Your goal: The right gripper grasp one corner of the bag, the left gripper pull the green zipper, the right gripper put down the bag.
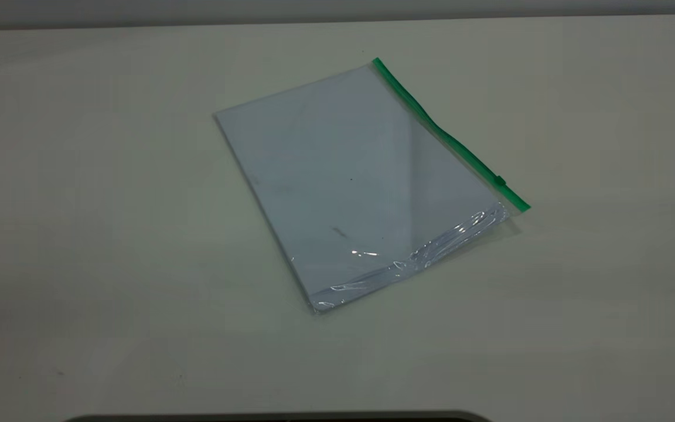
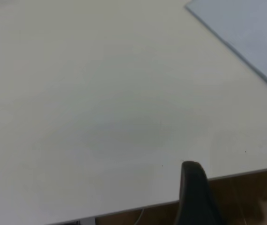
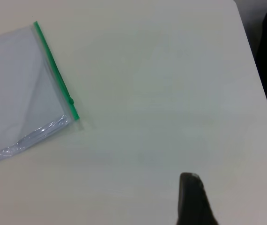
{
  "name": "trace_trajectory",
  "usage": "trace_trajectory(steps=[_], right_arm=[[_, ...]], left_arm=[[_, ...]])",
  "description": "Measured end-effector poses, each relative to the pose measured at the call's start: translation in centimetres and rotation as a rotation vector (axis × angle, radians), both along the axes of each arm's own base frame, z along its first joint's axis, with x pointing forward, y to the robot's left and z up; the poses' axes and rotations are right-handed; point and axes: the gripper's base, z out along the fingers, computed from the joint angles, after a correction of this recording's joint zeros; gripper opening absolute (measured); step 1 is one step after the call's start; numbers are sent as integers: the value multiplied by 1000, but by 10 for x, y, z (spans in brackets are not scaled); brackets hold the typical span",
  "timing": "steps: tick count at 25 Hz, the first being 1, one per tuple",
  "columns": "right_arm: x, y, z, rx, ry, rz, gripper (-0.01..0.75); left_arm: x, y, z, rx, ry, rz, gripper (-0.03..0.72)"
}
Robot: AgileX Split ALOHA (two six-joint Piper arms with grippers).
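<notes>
Exterior view shows neither end effector, their openings impossible to judge, while the flat clear plastic bag [image 1: 361, 187] with green zipper strip [image 1: 449, 136] lies frame-centre on the pale desk [image 1: 79, 234].

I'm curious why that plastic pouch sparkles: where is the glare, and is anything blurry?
In the exterior view, bright glints sit on the bag's crinkled near edge, and a pale sheen crosses its face. In the right wrist view, similar glints streak that crinkled edge. In the left wrist view, the left gripper is a soft dark blur.
</notes>
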Motion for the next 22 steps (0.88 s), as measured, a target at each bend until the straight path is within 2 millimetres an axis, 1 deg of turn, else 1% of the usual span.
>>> trace_trajectory(steps=[12,14,16,18,22], right_arm=[[0,0,1,-6,-7,8,483],[4,4,4,17,-3,33,483],[17,9,9,58,16,62,483],[37,14,14,96,43,92,483],[85,21,12,106,141,129,483]], left_arm=[[0,0,0,1,-2,4,515],[3,1,3,-8,2,22,515],[12,1,9,-17,17,35,515],[28,0,17,-13,29,36,515],[79,-2,28,45,64,-6,515]])
